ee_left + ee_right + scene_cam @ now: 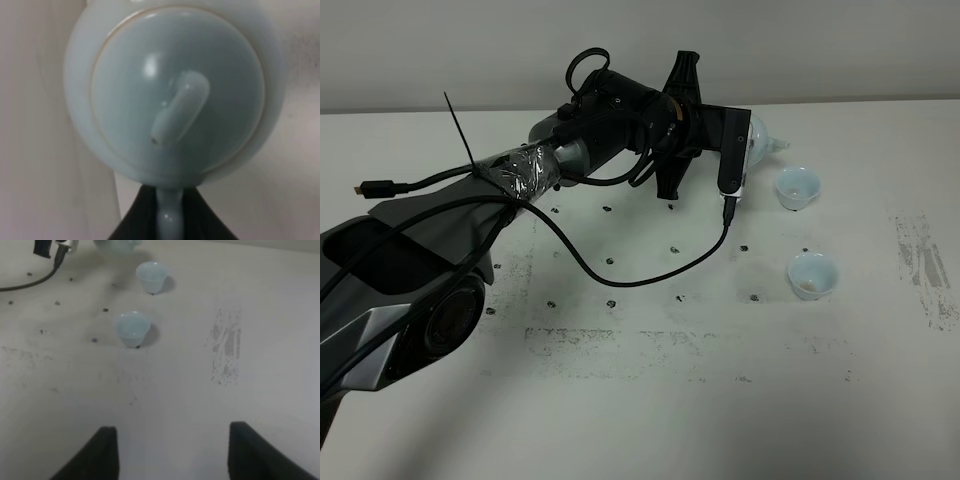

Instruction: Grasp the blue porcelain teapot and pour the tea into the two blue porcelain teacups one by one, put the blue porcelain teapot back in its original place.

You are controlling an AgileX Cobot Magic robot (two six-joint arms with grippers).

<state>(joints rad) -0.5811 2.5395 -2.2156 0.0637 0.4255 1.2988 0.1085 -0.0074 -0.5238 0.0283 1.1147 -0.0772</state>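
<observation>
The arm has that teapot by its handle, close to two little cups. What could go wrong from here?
The left fingers pinch only the thin handle of the glossy blue porcelain teapot, so it might swivel or slip when tilted. Its lid looks unheld and could slide off. The far teacup is small; the stream may miss and wet the table.

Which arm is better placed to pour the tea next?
Left. The left gripper grips the teapot by its handle, spout near the far teacup; the right gripper is open, empty, farther back.
</observation>
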